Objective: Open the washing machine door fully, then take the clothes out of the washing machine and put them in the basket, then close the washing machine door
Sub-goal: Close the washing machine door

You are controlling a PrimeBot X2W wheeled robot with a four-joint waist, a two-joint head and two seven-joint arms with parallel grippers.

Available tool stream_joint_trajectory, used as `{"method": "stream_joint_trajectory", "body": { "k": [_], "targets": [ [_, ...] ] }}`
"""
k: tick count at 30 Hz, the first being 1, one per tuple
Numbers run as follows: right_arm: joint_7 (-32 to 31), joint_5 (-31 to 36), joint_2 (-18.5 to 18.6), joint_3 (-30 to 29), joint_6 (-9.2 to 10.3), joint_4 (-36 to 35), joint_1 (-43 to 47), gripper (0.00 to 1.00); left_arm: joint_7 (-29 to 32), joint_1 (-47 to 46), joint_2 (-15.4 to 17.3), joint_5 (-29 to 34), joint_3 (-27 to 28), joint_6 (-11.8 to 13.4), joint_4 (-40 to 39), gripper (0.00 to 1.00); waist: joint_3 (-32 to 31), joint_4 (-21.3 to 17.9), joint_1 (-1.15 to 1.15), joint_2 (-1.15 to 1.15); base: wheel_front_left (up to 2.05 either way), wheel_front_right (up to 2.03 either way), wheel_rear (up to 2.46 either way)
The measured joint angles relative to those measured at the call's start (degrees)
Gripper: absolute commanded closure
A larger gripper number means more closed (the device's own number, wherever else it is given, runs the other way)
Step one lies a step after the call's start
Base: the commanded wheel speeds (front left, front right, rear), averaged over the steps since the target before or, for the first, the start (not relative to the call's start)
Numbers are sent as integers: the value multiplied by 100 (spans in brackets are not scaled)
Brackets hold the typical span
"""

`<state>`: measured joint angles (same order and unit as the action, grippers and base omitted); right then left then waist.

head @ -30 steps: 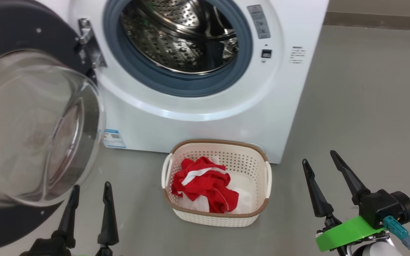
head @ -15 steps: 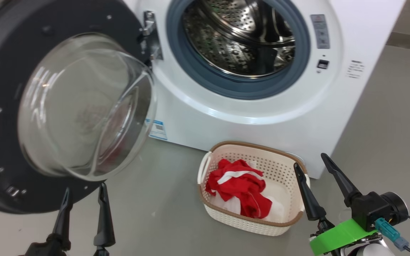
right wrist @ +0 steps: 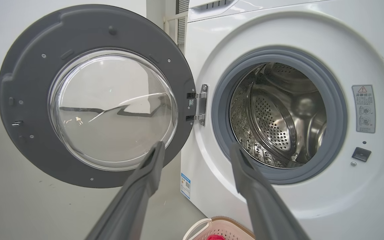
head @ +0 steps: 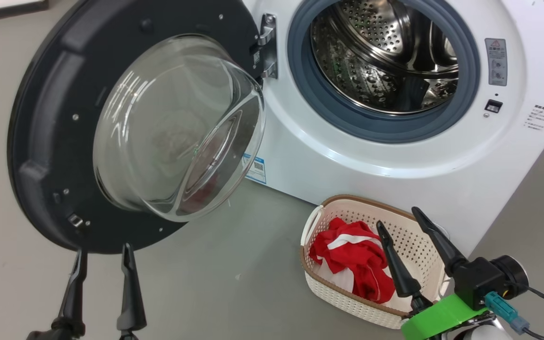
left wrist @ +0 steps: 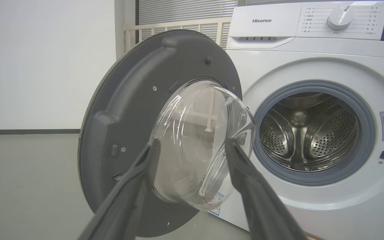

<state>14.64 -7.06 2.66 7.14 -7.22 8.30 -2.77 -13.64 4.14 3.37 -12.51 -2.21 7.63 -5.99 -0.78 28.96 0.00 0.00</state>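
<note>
Here, the washing machine door stands swung out on its hinge at the left of the washing machine, its glass bowl window bulging toward us. The door's lower rim hangs above the floor. A wide bare stretch of that floor lies between the door and the basket. The mouth inside the grey rubber ring is unobstructed, and the drum behind it shows bare perforated steel.

The basket sits on the floor just in front of the machine's lower front, below and right of the opening. The clothes lie heaped in its left half, red with a white stripe.

We see the left fingers spread wide, holding nothing. Their tips sit just under the door's lower rim in the head view, and in the left wrist view they frame the glass bowl with the door ahead of them. The right fingers are also spread wide and hold nothing. They are poised over the basket's right side, pointing toward the machine's front.
</note>
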Motion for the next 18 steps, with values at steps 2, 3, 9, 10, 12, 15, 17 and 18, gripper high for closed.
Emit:
{"method": "stream_joint_trajectory", "body": {
  "k": [2, 3, 9, 10, 12, 15, 17, 18],
  "targets": [
    [0, -1, 0, 55, 0, 32, -72, 0, 0, 67, 14, 0, 5, 18, -37, 0, 28, 30, 0, 0, 0, 0, 0],
    [0, -1, 1, 82, 0, 48, -118, 0, 0, 89, 14, 0, 7, 51, -52, 0, 41, 41, 0, 0, 0, 0, 0],
    [0, -1, 4, 207, 0, 125, -198, 0, -1, 182, 14, 0, 31, 135, -130, 0, 87, 73, 0, 0, 0, 0, 0],
    [0, -1, 5, 214, 0, 135, -200, 0, -3, 182, 13, -1, 30, 144, -138, 0, 92, 76, 0, 0, 0, 0, 0],
    [0, -1, 5, 224, 0, 156, -208, 0, -5, 182, 13, -1, 32, 149, -149, 0, 97, 76, 0, 0, 0, 0, 0],
    [0, -1, 7, 235, 0, 185, -222, 0, -7, 184, 13, -1, 36, 162, -159, 0, 100, 74, 0, 0, 0, 0, 0],
    [0, -1, 7, 236, 0, 190, -250, 0, -8, 185, 20, -4, 38, 162, -159, 0, 97, 69, 0, 0, 0, 0, 0],
    [0, -1, 7, 234, 0, 189, -255, 0, -10, 185, 31, -1, 37, 168, -159, 0, 93, 66, 0, 0, 0, 0, 0]
  ]
}}
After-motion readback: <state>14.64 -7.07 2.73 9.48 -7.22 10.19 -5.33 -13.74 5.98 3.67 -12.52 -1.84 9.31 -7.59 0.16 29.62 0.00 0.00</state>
